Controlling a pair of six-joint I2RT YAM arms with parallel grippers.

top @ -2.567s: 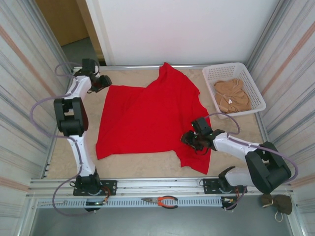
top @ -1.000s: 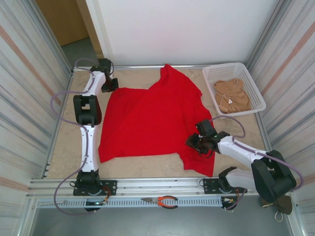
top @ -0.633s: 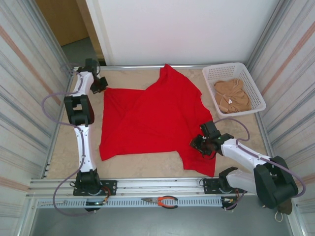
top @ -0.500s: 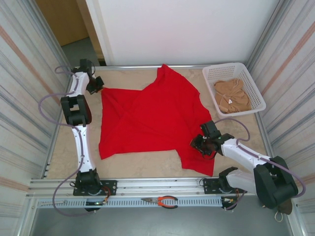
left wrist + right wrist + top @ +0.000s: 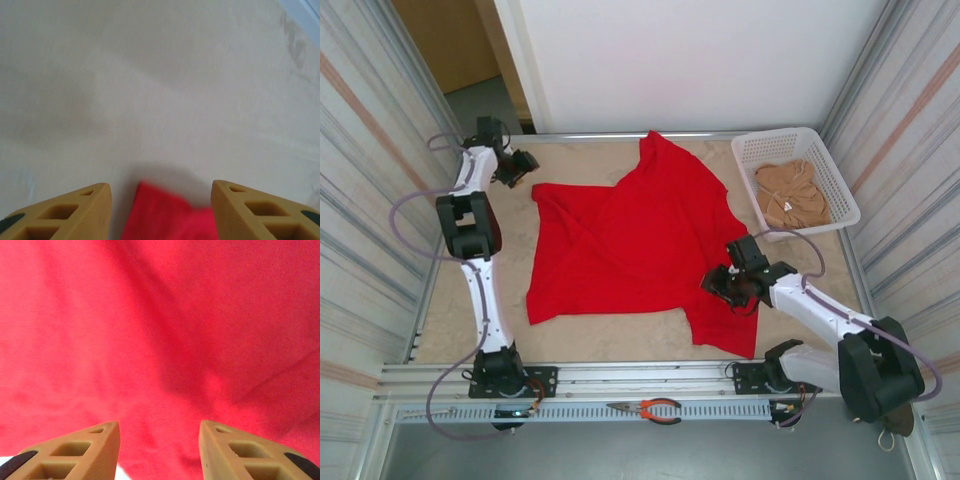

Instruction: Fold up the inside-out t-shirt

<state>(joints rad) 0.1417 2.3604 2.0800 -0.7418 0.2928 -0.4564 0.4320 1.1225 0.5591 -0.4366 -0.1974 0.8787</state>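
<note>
Likely flattening step: bright red cotton t-shirt (image 5: pixel 630 240) rumpled on desk (image 5: pixel 610 345), L and R jaws spread, empty; nxt pinch corners, pull flat.

— Where's the high camera?
— Above and behind the arm bases, looking down over the whole table (image 5: pixel 620 340).
— And the wrist ones?
— Right up close, each peering out between its own fingers (image 5: pixel 60 212): left at the t-shirt's (image 5: pixel 620 240) far-left corner, right at cloth near the front-right. The overhead view takes in both patches.
</note>
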